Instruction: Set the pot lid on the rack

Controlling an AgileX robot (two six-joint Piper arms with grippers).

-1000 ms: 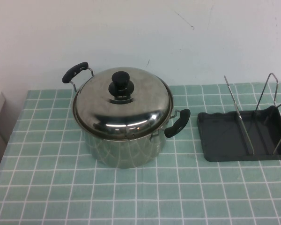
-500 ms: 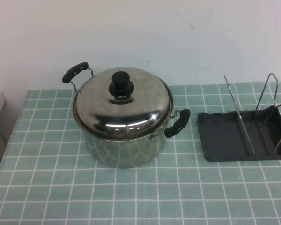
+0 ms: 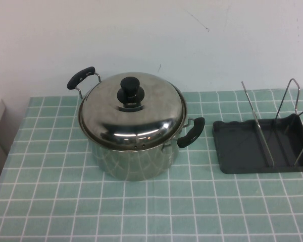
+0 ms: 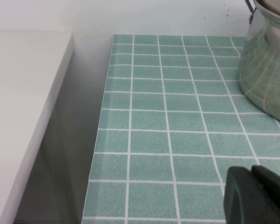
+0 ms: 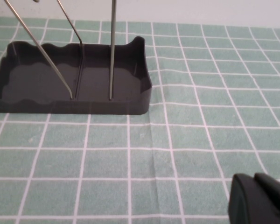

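The shiny domed pot lid [image 3: 132, 113] with its black knob [image 3: 131, 88] sits on the steel pot [image 3: 134, 156] left of centre on the table. The rack [image 3: 261, 146], a dark grey tray with wire uprights, stands at the right; it also shows in the right wrist view [image 5: 70, 79]. Neither arm shows in the high view. My left gripper [image 4: 254, 193] is shut and empty, low over the cloth near the table's left edge, with the pot's wall [image 4: 266, 70] beyond it. My right gripper [image 5: 259, 198] is shut and empty, over the cloth short of the rack.
A green checked cloth [image 3: 151, 206] covers the table. A white cabinet [image 4: 23, 102] stands beside the table's left edge with a gap between. The pot's black handles [image 3: 191, 132] stick out to each side. A white wall runs behind.
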